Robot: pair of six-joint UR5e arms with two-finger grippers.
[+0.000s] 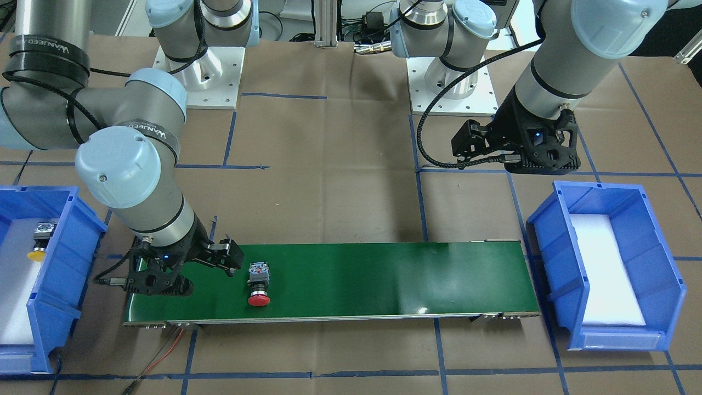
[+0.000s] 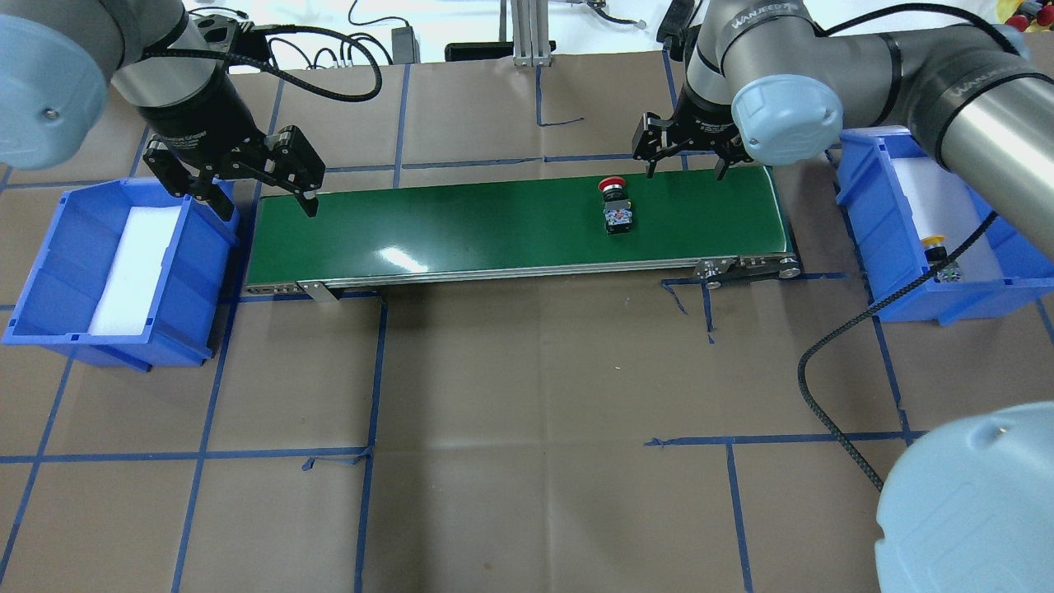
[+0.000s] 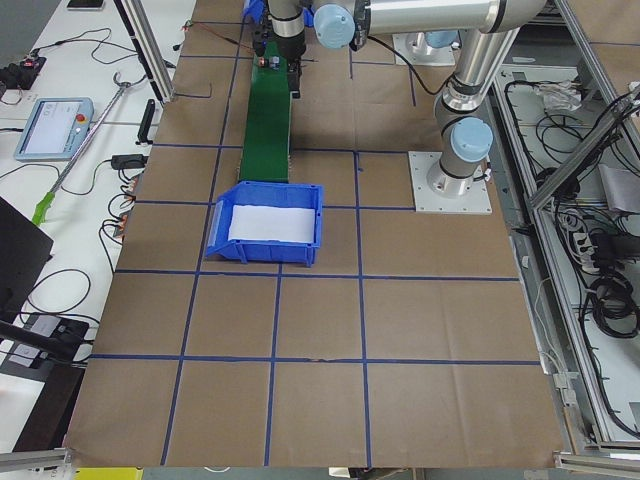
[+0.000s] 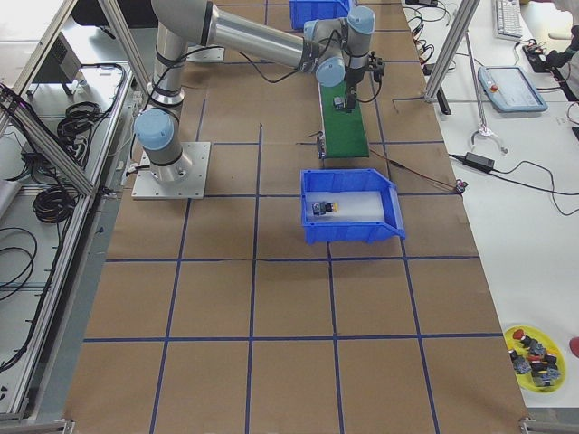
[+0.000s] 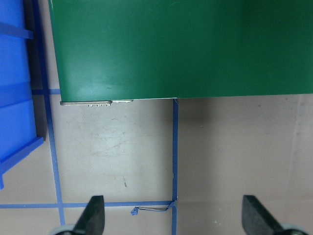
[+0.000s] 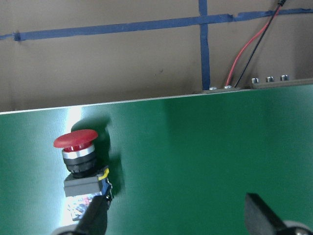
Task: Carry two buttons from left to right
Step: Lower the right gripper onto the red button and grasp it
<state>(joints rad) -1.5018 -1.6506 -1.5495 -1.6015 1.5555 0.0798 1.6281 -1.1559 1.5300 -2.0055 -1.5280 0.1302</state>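
The red button (image 2: 613, 206) lies on its side on the green conveyor belt (image 2: 494, 222), near its right end; it also shows in the front view (image 1: 259, 282) and the right wrist view (image 6: 78, 156). My right gripper (image 2: 687, 165) is open and empty above the belt, just right of the red button; its left finger (image 6: 95, 218) is next to the button's body. The yellow button (image 2: 935, 247) lies in the right blue bin (image 2: 897, 222). My left gripper (image 2: 259, 198) is open and empty above the table beside the belt's left end (image 5: 173, 218).
The left blue bin (image 2: 58, 272) holds only a white foam pad. The belt's metal frame (image 2: 741, 268) and a red cable (image 6: 244, 54) lie at the right end. A black cable (image 2: 832, 346) hangs from the right arm. Brown paper with blue tape lines covers the table.
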